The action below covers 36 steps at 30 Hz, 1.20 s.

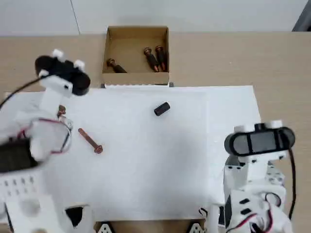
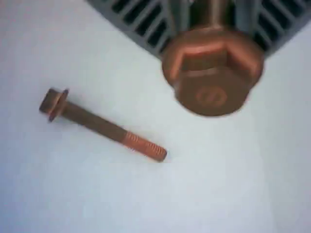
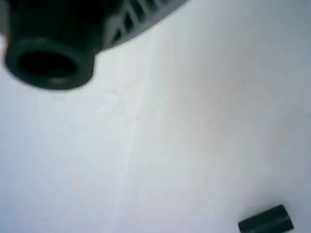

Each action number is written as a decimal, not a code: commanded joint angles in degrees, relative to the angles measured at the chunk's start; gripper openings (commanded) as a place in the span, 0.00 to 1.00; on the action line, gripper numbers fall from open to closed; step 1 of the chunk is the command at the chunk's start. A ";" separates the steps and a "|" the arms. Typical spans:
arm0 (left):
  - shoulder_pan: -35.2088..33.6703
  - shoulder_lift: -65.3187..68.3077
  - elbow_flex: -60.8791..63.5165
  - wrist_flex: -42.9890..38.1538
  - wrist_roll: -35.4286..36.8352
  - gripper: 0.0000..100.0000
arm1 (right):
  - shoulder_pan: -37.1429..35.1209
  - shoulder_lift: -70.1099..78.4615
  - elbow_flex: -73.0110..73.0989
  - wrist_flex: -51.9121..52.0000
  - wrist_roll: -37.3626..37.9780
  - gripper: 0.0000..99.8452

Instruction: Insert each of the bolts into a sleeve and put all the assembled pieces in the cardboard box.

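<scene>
Tan wooden table point(image 1: 218, 58), largely covered by a white sheet point(image 1: 160, 170) reaching from the middle of the high view down to its lower edge. At upper centre, just past the sheet's far edge, an open cardboard box point(image 1: 137, 31); inside, three assembled pieces, one point(image 1: 115, 66) towards the left wall, two point(image 1: 155, 58) side by side towards the right. On the sheet, a little below the box, a loose sleeve point(image 1: 162, 108) lying on its side; well to the lower left of that, a loose bolt point(image 1: 90, 141), lying flat with its head to the lower right. At the left edge, left gripper point(image 2: 212, 12) clenched on a held bolt point(image 2: 212, 73), above the sheet near the loose bolt. At lower right, right gripper point(image 3: 73, 19) grasping a held sleeve point(image 3: 48, 60), with its bore facing the wrist camera, apart from the loose sleeve.
</scene>
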 commanded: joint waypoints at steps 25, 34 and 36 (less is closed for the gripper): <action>0.53 -57.05 58.07 -38.51 25.41 0.01 | -3.21 -18.86 43.69 -35.38 -2.46 0.00; 0.53 -59.43 69.76 -48.70 33.93 0.01 | -14.37 -18.95 55.74 -47.96 -2.46 0.00; 0.88 -59.34 72.40 -51.96 37.71 0.01 | -15.87 -18.95 58.64 -52.53 -2.46 0.00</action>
